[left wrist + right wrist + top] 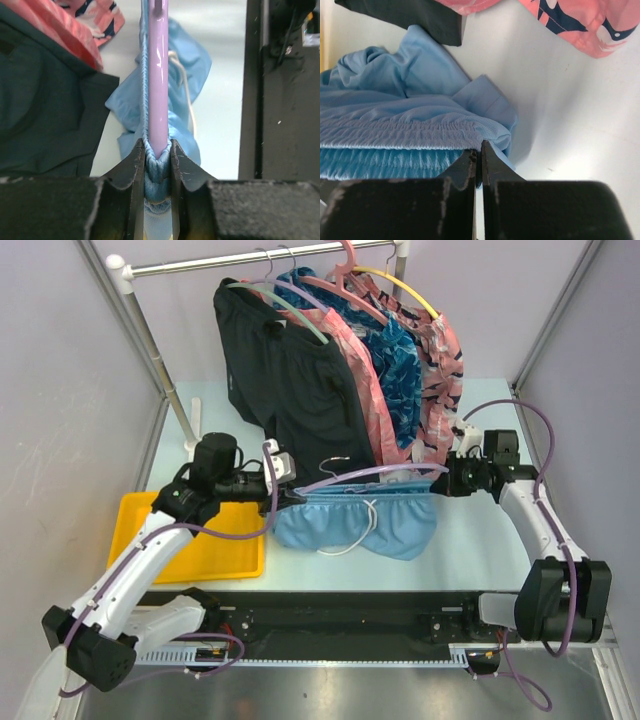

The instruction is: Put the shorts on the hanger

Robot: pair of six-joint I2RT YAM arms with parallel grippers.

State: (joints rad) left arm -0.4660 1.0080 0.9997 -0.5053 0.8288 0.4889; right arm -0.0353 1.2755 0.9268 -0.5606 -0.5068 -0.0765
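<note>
The sky-blue shorts (355,522) hang stretched between my two grippers just above the table, white drawstring dangling in front. The lavender hanger (385,472) lies along the waistband, its silver hook (334,462) pointing up. My left gripper (272,496) is shut on the left end of the waistband and the hanger arm together. In the left wrist view the hanger (159,75) runs straight out from the jaws (158,152), with the shorts (187,75) wrapped around its end. My right gripper (438,480) is shut on the waistband's right end; the right wrist view shows the shorts (410,132) at the gripper (479,152).
A clothes rail (250,260) at the back carries black shorts (290,380), blue-patterned and pink-patterned shorts (435,370) on green and pink hangers, hanging close behind the blue shorts. A yellow tray (215,550) lies at the left under my left arm. The rail's slanted pole (160,360) stands at back left.
</note>
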